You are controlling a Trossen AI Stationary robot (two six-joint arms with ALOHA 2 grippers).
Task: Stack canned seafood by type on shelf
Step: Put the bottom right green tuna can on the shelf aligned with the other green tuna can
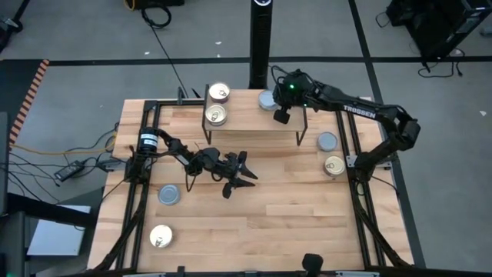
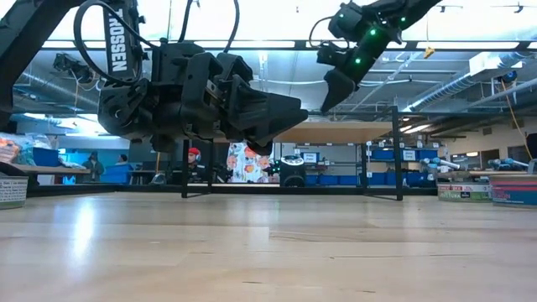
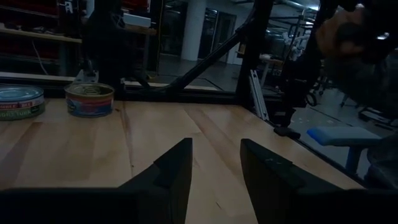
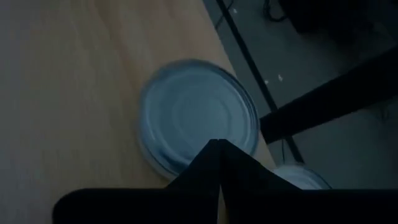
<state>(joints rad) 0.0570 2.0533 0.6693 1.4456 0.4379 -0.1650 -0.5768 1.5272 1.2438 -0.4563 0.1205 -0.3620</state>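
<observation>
The shelf (image 1: 254, 132) stands at the table's far middle. Two gold-lidded tins (image 1: 219, 93) (image 1: 216, 115) rest flat on its left end, and a blue-grey tin (image 1: 267, 100) (image 4: 193, 118) lies near its far right part. My right gripper (image 1: 282, 115) (image 4: 217, 149) hangs shut above the shelf, just to the right of that blue-grey tin and clear of it (image 2: 334, 88). My left gripper (image 1: 240, 174) (image 3: 214, 168) stands open and level over the table's middle, in front of the shelf, with nothing between its fingers.
More tins lie flat on the table: a blue-grey one (image 1: 327, 141) and a gold one (image 1: 334, 165) at the right, a blue-grey one (image 1: 169, 195) and a gold one (image 1: 161, 236) at the left. Bare wood lies in the near middle. People show in the room beyond.
</observation>
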